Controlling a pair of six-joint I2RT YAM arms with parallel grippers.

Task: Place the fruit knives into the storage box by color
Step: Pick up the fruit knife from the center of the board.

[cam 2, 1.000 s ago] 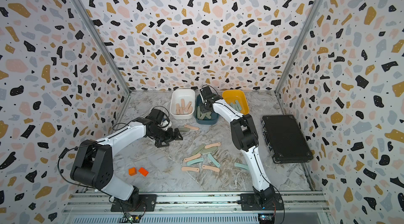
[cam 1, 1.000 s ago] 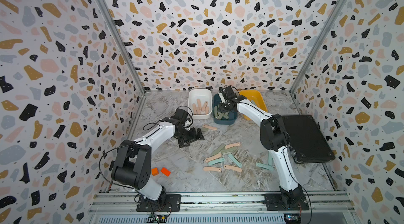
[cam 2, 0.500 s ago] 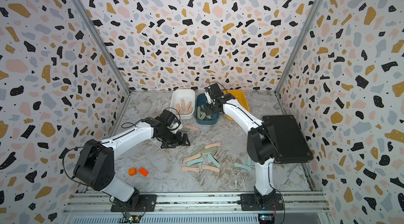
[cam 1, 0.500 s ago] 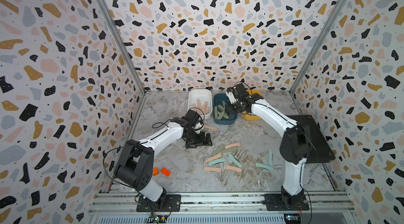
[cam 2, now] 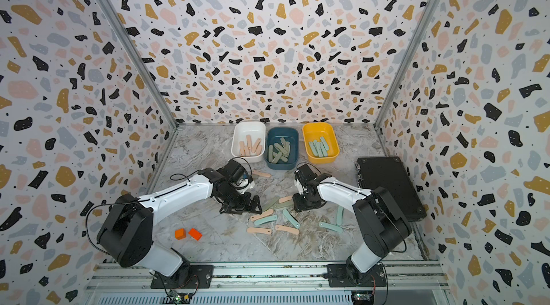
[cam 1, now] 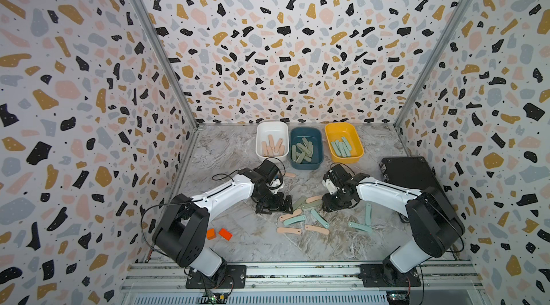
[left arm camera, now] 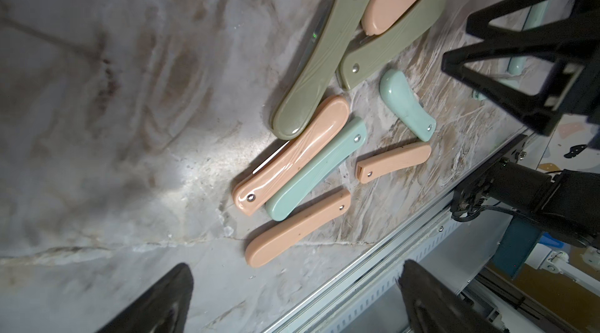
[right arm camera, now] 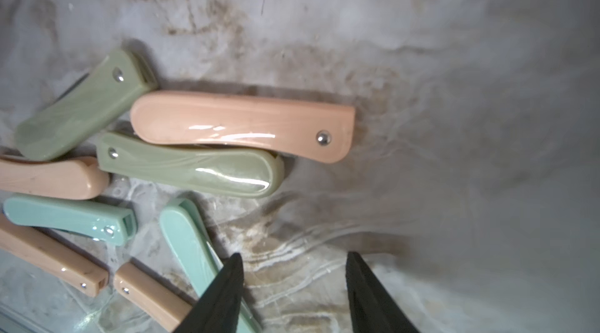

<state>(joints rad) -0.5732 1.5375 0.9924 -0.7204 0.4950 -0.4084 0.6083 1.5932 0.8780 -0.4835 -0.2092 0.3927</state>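
We are coming back for the next pick. A second ago our right arm was reaching over the blue box point(cam 1: 306, 133). Now it is hanging low over the loose fruit knives point(cam 1: 300, 217) on the desk point(cam 1: 226, 151), well away from the boxes. The right gripper point(right arm camera: 293, 255) is carrying nothing. In the right wrist view its jaws are standing partly apart with only bare desk between them. A mint knife point(right arm camera: 185, 234) is lying just beside one fingertip, and a peach knife point(right arm camera: 243, 123) and a sage knife point(right arm camera: 191, 165) are touching each other a little further ahead. So we are judging that the last drop is finished and this arm is lining up a fresh grasp.

Our left arm is shifting too. It was sitting nearer the white box point(cam 1: 262, 131), and the left gripper point(cam 1: 275, 203) is now standing at the side of the heap opposite the right gripper, jaws released to their full spread and empty.

The sorting is running well along: peach knives are lying in the white box, sage in the blue and mint in the yellow box point(cam 1: 339, 132). About a dozen are still waiting on the desk, with one peach stray point(cam 1: 290, 174) lying apart beside the left wrist. With both arms crowding one heap, we are reckoning they need to take turns.
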